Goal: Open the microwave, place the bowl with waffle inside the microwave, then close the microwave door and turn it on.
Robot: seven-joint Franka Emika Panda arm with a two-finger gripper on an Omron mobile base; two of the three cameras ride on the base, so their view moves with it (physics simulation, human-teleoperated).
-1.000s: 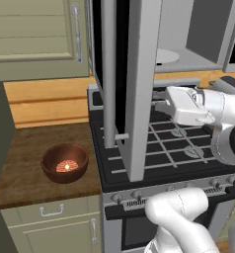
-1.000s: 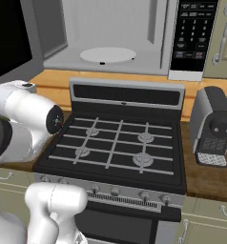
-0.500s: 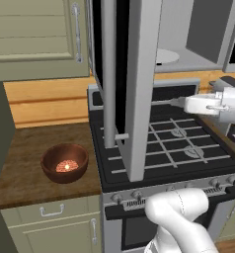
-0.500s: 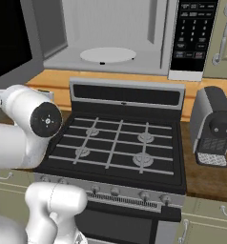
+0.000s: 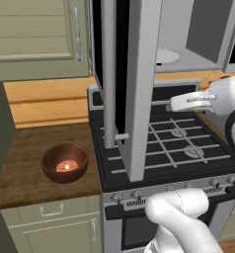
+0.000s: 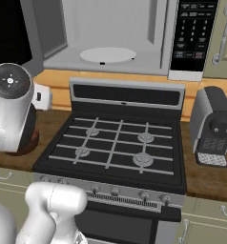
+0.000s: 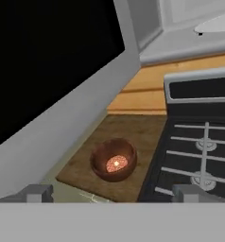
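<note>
The microwave (image 6: 110, 33) hangs above the stove with its light grey cavity and white turntable (image 6: 108, 55) exposed. The microwave door (image 5: 127, 89) stands swung wide open over the stove's left side, and its black glass (image 7: 48, 66) fills the left of the hand view. On the brown counter left of the stove sits the bowl with waffle (image 5: 65, 163) (image 7: 114, 160), dark reddish-brown with a pale orange piece inside. My gripper (image 7: 113, 194) is open and empty, its fingertips (image 7: 36, 193) wide apart. It hovers above the stove's left edge, facing the bowl from a distance.
The black gas stove (image 6: 120, 147) lies under my arm. A dark coffee machine (image 6: 214, 126) stands on the counter to its right. The microwave's control panel (image 6: 194, 33) is right of the cavity. Beige cabinets (image 5: 35, 39) hang above the bowl's counter (image 5: 25, 158).
My arm has shifted its elbow and wrist over the stove, bringing the hand round to the left. The bowl and the open door have not moved. The gripper has stayed open.
</note>
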